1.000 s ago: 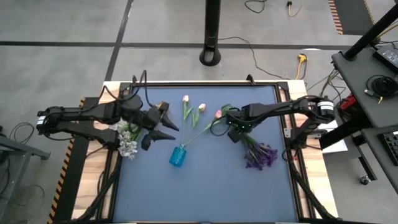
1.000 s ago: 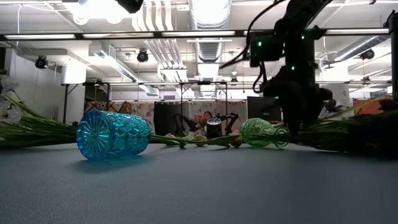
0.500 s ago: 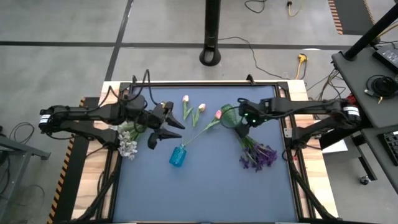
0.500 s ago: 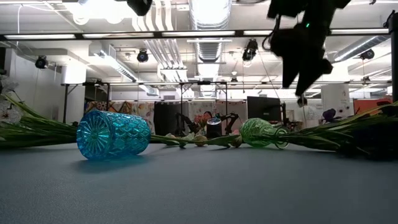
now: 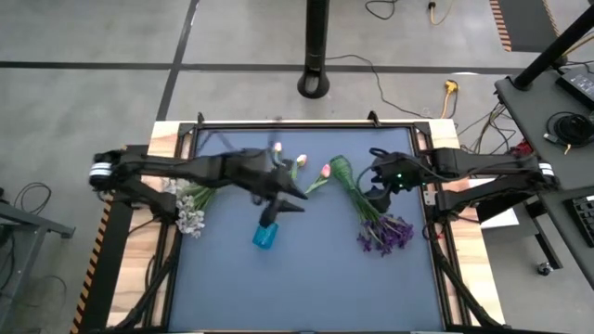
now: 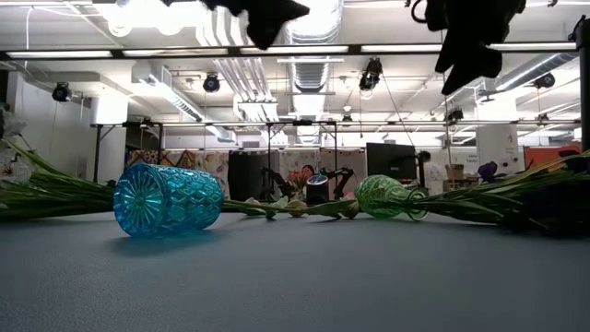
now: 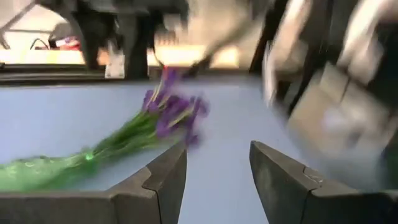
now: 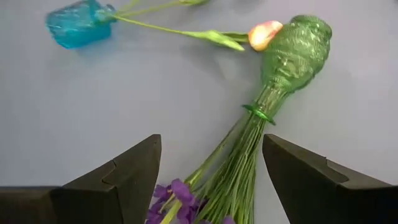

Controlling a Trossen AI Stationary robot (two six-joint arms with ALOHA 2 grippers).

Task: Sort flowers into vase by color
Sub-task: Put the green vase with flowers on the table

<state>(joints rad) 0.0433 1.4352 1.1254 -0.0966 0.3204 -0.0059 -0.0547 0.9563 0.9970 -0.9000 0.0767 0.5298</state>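
The blue vase lies on its side at mid-table, with pink tulips' stems in its mouth; one bud lies beside the green vase. That green vase also lies on its side, and the purple flowers' stems stick into its neck, blooms toward the near right. Two more pink buds lie behind. White-lavender sprigs lie at the left edge. My left gripper hovers open above the blue vase. My right gripper hangs open above the purple stems.
Bare blue-grey tabletop fills the near half. The table's raised frame runs along the right edge beside my right arm. In the low view both grippers, left and right, hang well above the vases.
My left gripper has swung from the white-lavender sprigs at the left toward the table's middle, over the blue vase, sinking slightly. My right gripper has risen from the neck of the green vase and drawn back toward the right edge, uncovering the vase, which stays lying.
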